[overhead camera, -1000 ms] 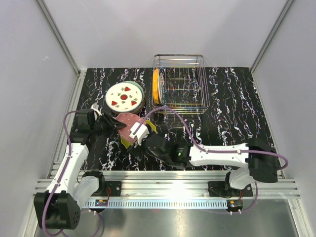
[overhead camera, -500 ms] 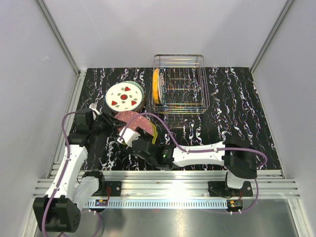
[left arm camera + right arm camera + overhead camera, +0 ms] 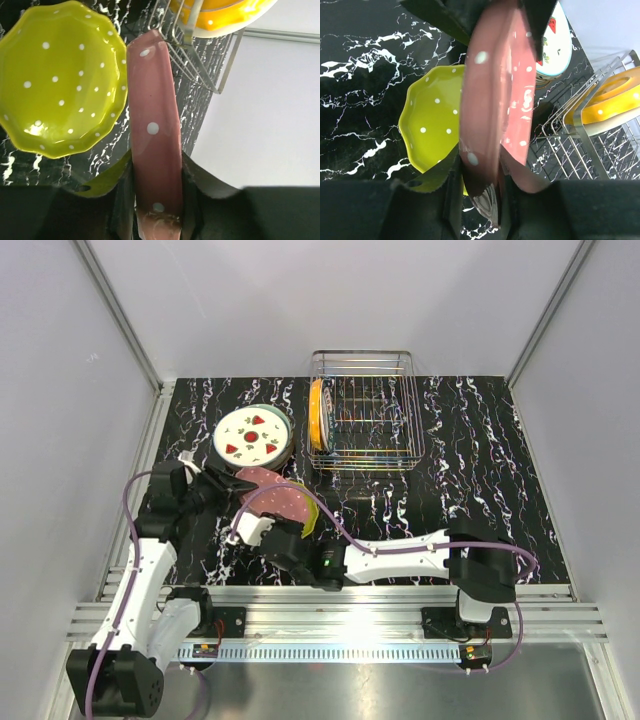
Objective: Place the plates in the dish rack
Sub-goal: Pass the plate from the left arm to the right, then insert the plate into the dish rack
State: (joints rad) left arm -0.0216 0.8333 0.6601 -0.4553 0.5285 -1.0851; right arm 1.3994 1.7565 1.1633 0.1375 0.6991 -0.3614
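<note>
The pink plate [image 3: 272,490] was held apart from the rack [image 3: 360,352], clamped close together on the rim by left gripper [image 3: 156,175] and right gripper [image 3: 480,167] alike; if either pulled before the other released, it could twist free and strike the yellow plate [image 3: 60,80] beneath.

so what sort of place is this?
Likely a lab test cell, not a kitchen: plain white enclosure walls, arms bolted to an aluminium rail, plates and a wire dish rack on a marble-pattern tabletop.
</note>
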